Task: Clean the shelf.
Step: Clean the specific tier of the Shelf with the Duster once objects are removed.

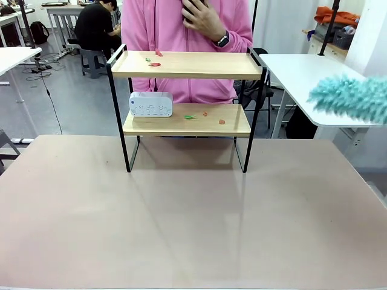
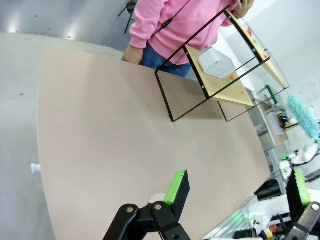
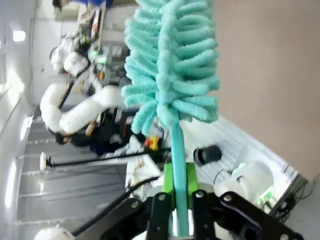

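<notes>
Green pads (image 2: 176,186) on my left gripper (image 2: 239,192) stand wide apart around nothing. It hangs idle over the near edge of the brown table (image 1: 181,223), I judge to leave the way free. Well ahead of it stands the shelf (image 1: 199,65), with red and green scraps (image 1: 155,63) on both boards and a white box (image 1: 150,104) on the lower one. Farther right, my right gripper (image 3: 176,182) is clamped on the handle of the teal duster (image 3: 170,65). Its fluffy head reaches out beyond the fingertips at about upper-board height, well apart from the shelf, likely ready to sweep in sideways.
</notes>
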Tool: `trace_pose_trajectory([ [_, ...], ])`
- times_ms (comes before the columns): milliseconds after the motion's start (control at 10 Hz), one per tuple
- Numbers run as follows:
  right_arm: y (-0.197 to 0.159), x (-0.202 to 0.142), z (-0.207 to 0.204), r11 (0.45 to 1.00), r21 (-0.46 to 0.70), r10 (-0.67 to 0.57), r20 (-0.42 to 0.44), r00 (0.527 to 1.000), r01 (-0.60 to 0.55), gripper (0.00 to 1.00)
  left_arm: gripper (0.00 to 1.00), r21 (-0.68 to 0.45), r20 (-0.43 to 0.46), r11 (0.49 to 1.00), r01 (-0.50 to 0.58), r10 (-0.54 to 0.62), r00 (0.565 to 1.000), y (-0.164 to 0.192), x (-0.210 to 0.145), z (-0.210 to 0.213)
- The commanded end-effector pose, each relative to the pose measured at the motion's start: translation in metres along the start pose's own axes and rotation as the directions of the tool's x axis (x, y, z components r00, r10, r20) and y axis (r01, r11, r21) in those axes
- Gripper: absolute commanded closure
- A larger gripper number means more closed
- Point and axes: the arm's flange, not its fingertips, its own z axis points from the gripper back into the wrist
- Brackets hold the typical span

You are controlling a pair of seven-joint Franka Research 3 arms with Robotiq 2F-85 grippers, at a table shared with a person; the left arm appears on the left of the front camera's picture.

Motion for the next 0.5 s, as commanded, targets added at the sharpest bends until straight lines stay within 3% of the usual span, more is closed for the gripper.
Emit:
trace_pose_trajectory([
  [0, 0.080, 0.036, 0.001, 0.981, -0.191, 0.061, 0.145, 0.987, -0.032, 0.88, 0.00, -0.015, 0.012, 1.000, 0.019, -0.019, 1.000, -0.001, 0.001, -0.001],
  [200, 0.134, 0.076, -0.032, 0.953, -0.302, 0.115, 0.250, 0.961, -0.036, 0.88, 0.00, -0.015, 0.012, 1.000, 0.019, -0.019, 1.000, -0.001, 0.001, -0.001],
  [400, 0.179, 0.110, -0.092, 0.933, -0.353, 0.174, 0.292, 0.941, -0.062, 0.88, 0.00, -0.015, 0.012, 1.000, 0.019, -0.019, 1.000, -0.001, 0.001, -0.001],
])
